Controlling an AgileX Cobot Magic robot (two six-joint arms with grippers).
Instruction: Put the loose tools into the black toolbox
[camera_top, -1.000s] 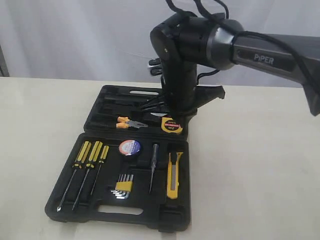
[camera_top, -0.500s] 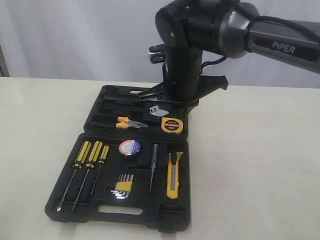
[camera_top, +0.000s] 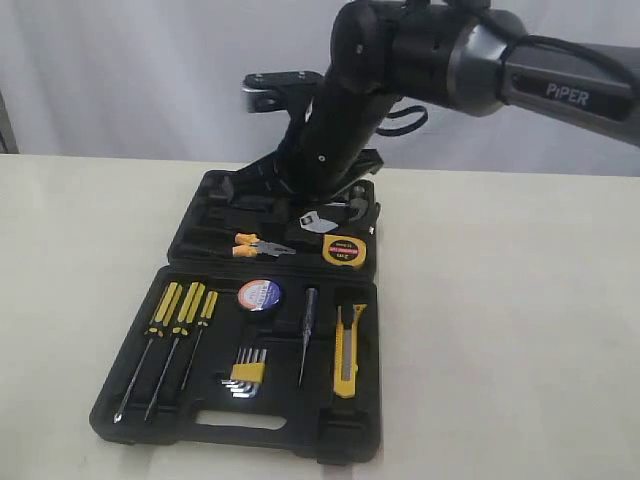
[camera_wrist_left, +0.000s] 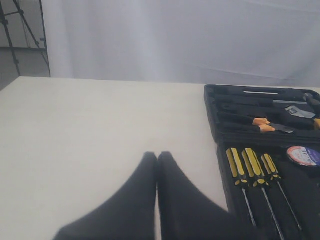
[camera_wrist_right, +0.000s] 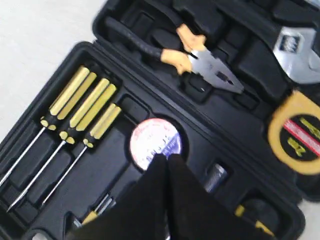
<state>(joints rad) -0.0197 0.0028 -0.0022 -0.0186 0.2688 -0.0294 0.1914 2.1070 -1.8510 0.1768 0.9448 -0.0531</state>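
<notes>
My right gripper, fingers pressed together and empty, hangs above the open black toolbox; my left gripper, likewise closed on nothing, hovers over the table.

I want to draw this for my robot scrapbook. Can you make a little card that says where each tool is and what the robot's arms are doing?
Box: black toolbox, open flat on the table
Far half, exterior view: pliers, tape measure
Near half: tape roll, utility knife, screwdrivers, hex keys
Left arm: left end effector shut, empty, over the table beside the toolbox
Right arm: right end effector shut, empty, above the toolbox
Tools outside the box: none in view
</notes>
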